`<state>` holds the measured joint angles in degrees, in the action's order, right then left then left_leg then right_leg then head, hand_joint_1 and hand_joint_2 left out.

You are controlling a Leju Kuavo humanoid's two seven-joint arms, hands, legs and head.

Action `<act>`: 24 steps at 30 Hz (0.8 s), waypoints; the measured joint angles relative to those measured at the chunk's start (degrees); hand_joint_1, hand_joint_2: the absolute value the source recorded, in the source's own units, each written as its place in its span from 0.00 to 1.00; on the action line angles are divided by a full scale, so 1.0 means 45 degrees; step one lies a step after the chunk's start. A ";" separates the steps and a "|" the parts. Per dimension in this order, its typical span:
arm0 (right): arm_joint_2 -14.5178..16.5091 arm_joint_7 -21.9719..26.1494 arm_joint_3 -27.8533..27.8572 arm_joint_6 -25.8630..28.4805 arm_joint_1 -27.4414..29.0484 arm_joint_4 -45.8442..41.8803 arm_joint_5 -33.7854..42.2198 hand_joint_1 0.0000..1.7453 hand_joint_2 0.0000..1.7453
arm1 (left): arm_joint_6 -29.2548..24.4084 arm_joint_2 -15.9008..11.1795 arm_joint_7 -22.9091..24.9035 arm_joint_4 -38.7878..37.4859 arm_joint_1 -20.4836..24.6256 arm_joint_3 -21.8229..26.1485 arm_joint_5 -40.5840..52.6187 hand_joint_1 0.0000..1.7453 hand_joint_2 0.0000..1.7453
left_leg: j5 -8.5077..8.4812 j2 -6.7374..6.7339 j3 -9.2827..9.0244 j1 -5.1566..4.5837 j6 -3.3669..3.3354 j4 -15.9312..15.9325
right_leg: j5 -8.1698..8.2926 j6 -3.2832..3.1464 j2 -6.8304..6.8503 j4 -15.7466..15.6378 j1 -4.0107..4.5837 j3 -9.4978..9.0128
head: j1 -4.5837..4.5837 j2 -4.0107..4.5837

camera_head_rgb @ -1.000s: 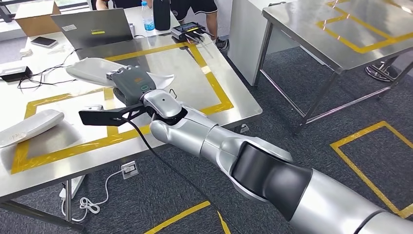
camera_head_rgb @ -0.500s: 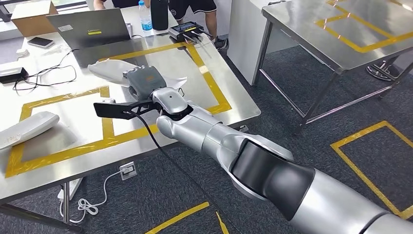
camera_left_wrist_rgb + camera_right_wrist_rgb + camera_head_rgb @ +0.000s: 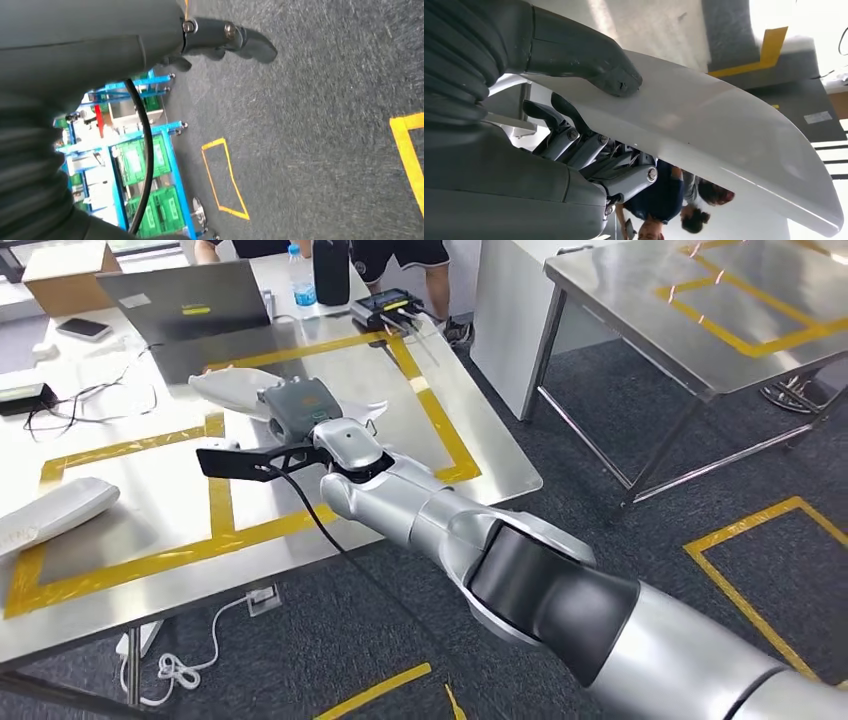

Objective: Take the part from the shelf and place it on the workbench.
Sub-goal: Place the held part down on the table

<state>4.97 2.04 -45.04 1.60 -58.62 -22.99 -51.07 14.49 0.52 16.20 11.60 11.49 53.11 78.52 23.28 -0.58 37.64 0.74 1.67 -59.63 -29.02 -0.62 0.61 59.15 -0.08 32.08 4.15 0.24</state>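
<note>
While the big steel tabletop (image 3: 300, 530) with its yellow tape outlines takes up most of the head view, the right arm (image 3: 480, 550) stretches out over it from the lower right. A second steel table (image 3: 700, 330) stands well apart across the dark carpet. Further back on the tabletop there's an open laptop (image 3: 185, 300), a cardboard box (image 3: 70, 270), a water bottle (image 3: 301, 280) and a phone (image 3: 82, 328), with a person (image 3: 400, 255) standing at the far edge.

The right hand (image 3: 300, 410) holds the white part (image 3: 240, 390) over the taped area, near the middle of the tabletop. From the right wrist camera it's pretty clear: the thumb (image 3: 589, 65) presses on one face of the part (image 3: 724, 135) and the fingers (image 3: 574, 140) curl under the other, so it's clamped. The part is held up off the surface.

Another white part (image 3: 55, 512) lies flat at the left end of the tabletop.

The left hand (image 3: 220, 40) hangs over the carpet with nothing in it, fingers curled in. A blue shelf (image 3: 140, 190) with green bins sits behind it.
</note>
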 joint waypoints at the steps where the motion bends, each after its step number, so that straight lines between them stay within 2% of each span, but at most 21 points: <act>1: 0.0001 -0.0030 0.0033 -0.0022 -0.0006 0.0034 -0.0005 1.00 1.00 | 0.0000 0.0004 0.0001 0.0000 0.0003 0.0000 -0.0005 0.00 1.00 | 0.0037 0.0048 0.0002 0.0013 -0.0077 0.0023 | -0.0027 0.0065 0.0026 -0.0031 -0.0003 -0.0021 | 0.0014 0.0000; 3: 0.0002 -0.0086 0.0089 -0.0039 -0.0020 0.0093 -0.0023 1.00 1.00 | 0.0000 0.0011 -0.0022 0.0000 -0.0012 0.0000 -0.0015 0.00 1.00 | 0.0100 0.0124 -0.0067 0.0048 -0.0240 0.0062 | -0.0193 0.0210 0.0030 0.0155 -0.0035 0.0025 | 0.0049 0.0000; 4: 0.0002 -0.0110 0.0109 -0.0041 -0.0034 0.0124 -0.0033 1.00 1.00 | 0.0000 0.0013 -0.0036 0.0003 -0.0008 0.0000 -0.0016 0.00 1.00 | 0.0134 0.0151 -0.0125 0.0067 -0.0323 0.0084 | -0.0397 0.0270 0.0000 0.0588 -0.0049 0.0240 | 0.0067 0.0000; 5: 0.0002 -0.0128 0.0123 -0.0044 -0.0033 0.0170 -0.0039 1.00 1.00 | 0.0000 0.0015 -0.0049 0.0003 -0.0003 0.0000 -0.0016 0.00 1.00 | 0.0177 0.0172 -0.0177 0.0073 -0.0397 0.0100 | -0.0671 0.0313 -0.0040 0.1302 -0.0059 0.0636 | 0.0088 0.0000; 7: 0.0002 -0.0148 0.0130 -0.0045 0.0030 0.0282 -0.0043 1.00 1.00 | 0.0000 0.0016 -0.0055 0.0002 0.0006 0.0000 -0.0016 0.00 1.00 | 0.0279 0.0216 -0.0259 0.0056 -0.0488 0.0094 | -0.1183 0.0350 -0.0090 0.3042 -0.0054 0.1727 | 0.0107 0.0000; 8: 0.0001 -0.0152 0.0130 -0.0045 0.0093 0.0339 -0.0041 1.00 1.00 | 0.0000 0.0017 -0.0053 0.0001 0.0002 0.0000 -0.0016 0.00 1.00 | 0.0334 0.0248 -0.0311 0.0046 -0.0508 0.0089 | -0.1206 0.0354 -0.0102 0.3591 -0.0054 0.2160 | 0.0108 0.0000; 9: -0.0008 -0.0156 0.0131 -0.0045 0.0150 0.0390 -0.0041 1.00 1.00 | 0.0000 0.0018 -0.0053 0.0001 -0.0005 0.0000 -0.0016 0.00 1.00 | 0.0393 0.0290 -0.0377 0.0039 -0.0510 0.0081 | -0.0963 0.0339 -0.0109 0.3649 -0.0052 0.2364 | 0.0116 0.0000; 10: -0.0019 -0.0159 0.0134 -0.0045 0.0184 0.0433 -0.0041 1.00 1.00 | 0.0000 0.0021 -0.0053 0.0001 -0.0013 0.0000 -0.0016 0.00 1.00 | 0.0456 0.0339 -0.0463 0.0033 -0.0495 0.0074 | -0.0482 0.0300 -0.0114 0.3187 -0.0048 0.2303 | 0.0128 0.0000; 12: -0.0041 -0.0160 0.0142 -0.0044 0.0190 0.0492 -0.0044 1.00 1.00 | 0.0000 0.0041 -0.0055 -0.0001 -0.0023 0.0000 -0.0016 0.00 1.00 | 0.0594 0.0414 -0.0648 0.0012 -0.0431 0.0064 | 0.0644 0.0149 -0.0145 0.1384 -0.0007 0.1660 | 0.0140 0.0000; 13: -0.0044 -0.0156 0.0146 -0.0044 0.0176 0.0509 -0.0046 1.00 1.00 | 0.0000 0.0055 -0.0055 -0.0004 -0.0021 0.0000 -0.0015 0.00 1.00 | 0.0657 0.0437 -0.0700 -0.0003 -0.0376 0.0055 | 0.0956 0.0077 -0.0161 0.0620 0.0026 0.1341 | 0.0126 0.0000; 14: -0.0044 -0.0150 0.0148 -0.0044 0.0168 0.0522 -0.0048 1.00 1.00 | 0.0000 0.0067 -0.0056 -0.0006 -0.0019 0.0000 -0.0010 0.00 1.00 | 0.0703 0.0444 -0.0726 -0.0009 -0.0313 0.0055 | 0.1079 0.0021 -0.0174 0.0159 0.0058 0.1140 | 0.0108 0.0000; 16: -0.0056 -0.0148 0.0157 -0.0045 0.0157 0.0553 -0.0057 1.00 1.00 | 0.0000 0.0081 -0.0059 -0.0012 -0.0023 0.0000 0.0000 0.00 1.00 | 0.0759 0.0454 -0.0749 -0.0001 -0.0162 0.0091 | 0.0993 -0.0069 -0.0183 -0.0051 0.0111 0.1028 | 0.0082 0.0000; 18: -0.0078 -0.0156 0.0188 -0.0046 0.0153 0.0573 -0.0064 1.00 1.00 | 0.0000 0.0085 -0.0066 -0.0019 -0.0044 0.0000 0.0004 0.00 1.00 | 0.0856 0.0412 -0.0737 0.0023 -0.0022 0.0009 | 0.0977 -0.0196 -0.0172 -0.0163 0.0056 0.0885 | 0.0079 0.0000; 19: -0.0089 -0.0156 0.0207 -0.0047 0.0142 0.0580 -0.0067 1.00 1.00 | 0.0000 0.0086 -0.0069 -0.0024 -0.0049 0.0000 0.0005 0.00 1.00 | 0.1001 0.0375 -0.0607 0.0022 0.0041 -0.0289 | 0.0969 -0.0262 -0.0166 -0.0228 0.0013 0.0786 | 0.0064 0.0000; 20: -0.0089 -0.0153 0.0218 -0.0050 0.0139 0.0587 -0.0070 1.00 1.00 | 0.0000 0.0081 -0.0071 -0.0028 -0.0052 0.0000 0.0006 0.00 1.00 | 0.1236 0.0333 -0.0325 0.0033 0.0094 -0.0854 | 0.0941 -0.0324 -0.0160 -0.0273 -0.0026 0.0684 | 0.0048 0.0000; 22: -0.0091 -0.0148 0.0222 -0.0062 0.0165 0.0620 -0.0076 1.00 1.00 | 0.0000 0.0079 -0.0073 -0.0034 -0.0052 0.0000 0.0012 0.00 1.00 | 0.1799 0.0283 0.0585 0.0047 0.0194 -0.2471 | 0.0825 -0.0395 -0.0159 -0.0280 -0.0032 0.0551 | 0.0020 0.0000; 23: -0.0092 -0.0148 0.0222 -0.0068 0.0205 0.0646 -0.0079 1.00 1.00 | 0.0000 0.0076 -0.0073 -0.0036 -0.0060 0.0000 0.0015 0.00 1.00 | 0.1917 0.0270 0.1013 0.0065 0.0233 -0.3107 | 0.0756 -0.0401 -0.0158 -0.0277 -0.0034 0.0484 | 0.0020 0.0000; 24: -0.0094 -0.0149 0.0222 -0.0073 0.0249 0.0670 -0.0079 1.00 1.00 | 0.0000 0.0077 -0.0073 -0.0041 -0.0070 0.0000 0.0017 0.00 1.00 | 0.1796 0.0254 0.1248 0.0082 0.0263 -0.3329 | 0.0685 -0.0383 -0.0160 -0.0273 -0.0040 0.0405 | 0.0021 0.0000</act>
<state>4.55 1.37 -44.04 1.27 -57.50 -19.98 -51.43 14.49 0.87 15.87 11.41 11.18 53.11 78.59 31.36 0.56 43.26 1.11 2.85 -74.61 -25.94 -2.34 -0.11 57.92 -0.26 33.91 4.25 0.24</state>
